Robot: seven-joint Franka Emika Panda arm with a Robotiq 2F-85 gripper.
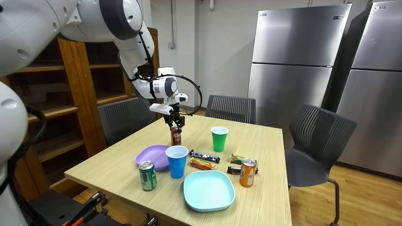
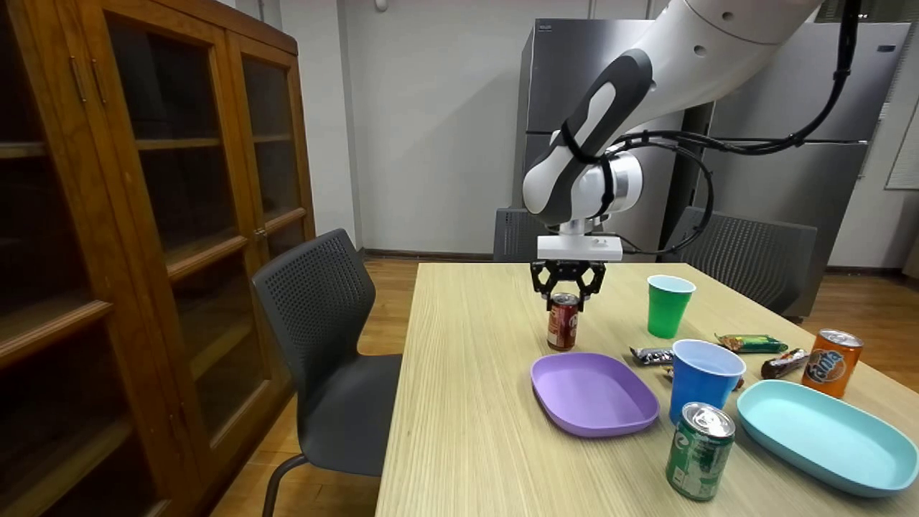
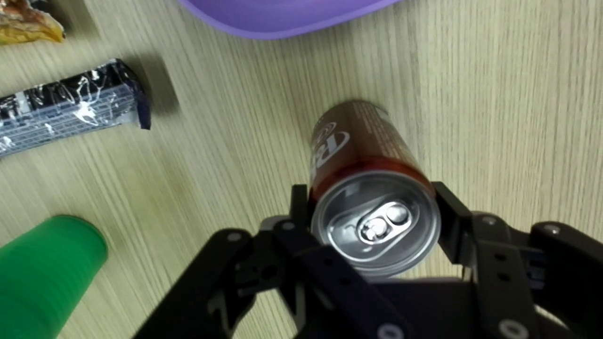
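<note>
In the wrist view, the pincer [image 3: 371, 202] grasps an upright red can [image 3: 371, 186], a purple plate [image 3: 287, 19] lying at its eleven o'clock.

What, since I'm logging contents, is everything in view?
Table: 1, tan, centre
Purple plate: 1, purple, table
Turquoise plate: 1, turquoise, table
Blue cup: 1, blue, between plates
Green cup: 1, green, table
Snack bars: 4, multicoloured, table
Red can: 1, red, table
Green can: 1, green, beside blue cup
Orange can: 1, orange, beside snack bars
Chairs: 3, grey, around table
Fridges: 2, silver, background
Cabinet: 1, brown, behind chair
Arm: 1, white, above table
Gripper: 1, black, closed on red can
</note>
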